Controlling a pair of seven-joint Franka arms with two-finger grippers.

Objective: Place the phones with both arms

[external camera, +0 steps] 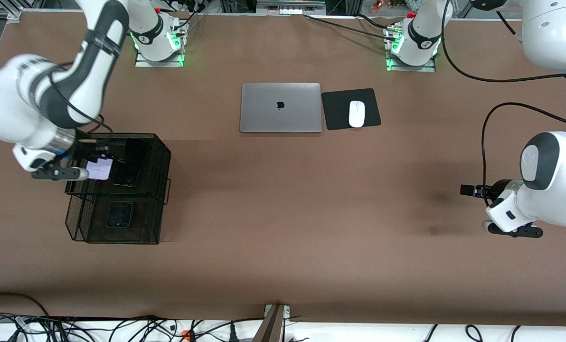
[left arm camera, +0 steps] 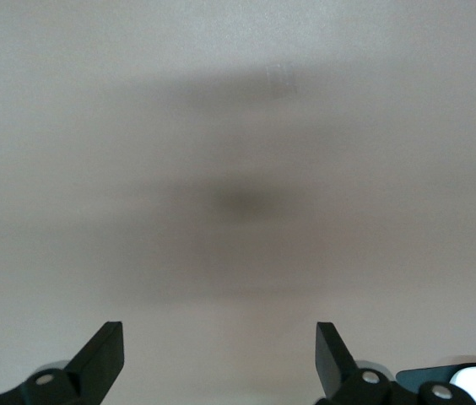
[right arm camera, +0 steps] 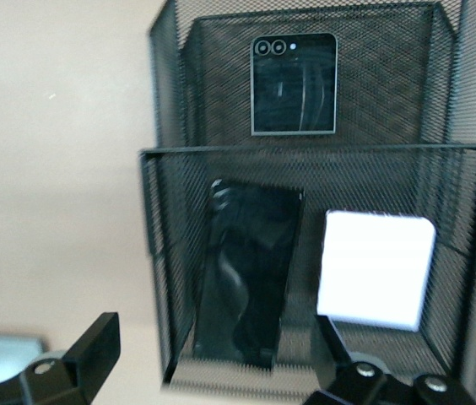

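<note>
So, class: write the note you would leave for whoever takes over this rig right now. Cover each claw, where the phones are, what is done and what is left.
Right claw: open, holding nothing, over the upper tier of the black mesh tray.
Left claw: open, holding nothing, over bare table at the left arm's end; that arm waits.
Phones: white phone and long black phone lie side by side in the upper tier; small black phone lies in the lower tier, nearer the front camera.
Done: all three phones are in the tray.
Left: apparently nothing to place; pull both arms back.
</note>
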